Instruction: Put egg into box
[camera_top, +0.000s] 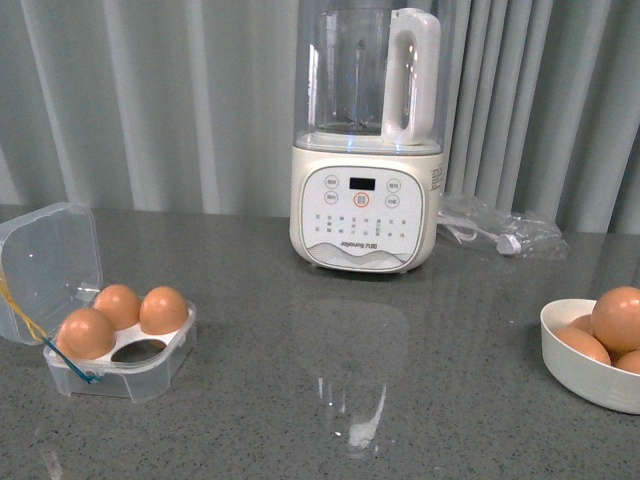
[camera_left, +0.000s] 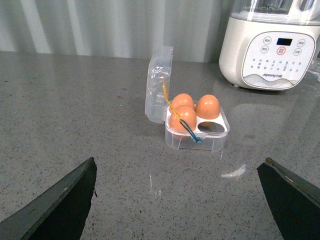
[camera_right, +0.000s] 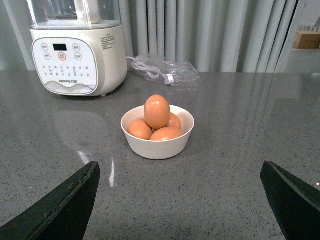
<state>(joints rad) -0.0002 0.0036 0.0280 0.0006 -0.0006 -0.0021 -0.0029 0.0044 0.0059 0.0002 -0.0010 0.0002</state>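
Box (camera_top: 125, 372), near left: clear plastic, four cells, lid (camera_top: 50, 260) hinged open on its far-left side. We count three brown eggs (camera_top: 118, 305) in it; the near-right cell (camera_top: 140, 350) is empty.

Bowl (camera_top: 585, 375), near right: round, white, smooth. It holds four more, with one egg (camera_right: 157, 111) piled on top.

Counter (camera_top: 330, 420): grey, speckled, glossy.

Left gripper (camera_left: 179, 162) and right gripper (camera_right: 180, 164): jaws spread wide, holding nothing.
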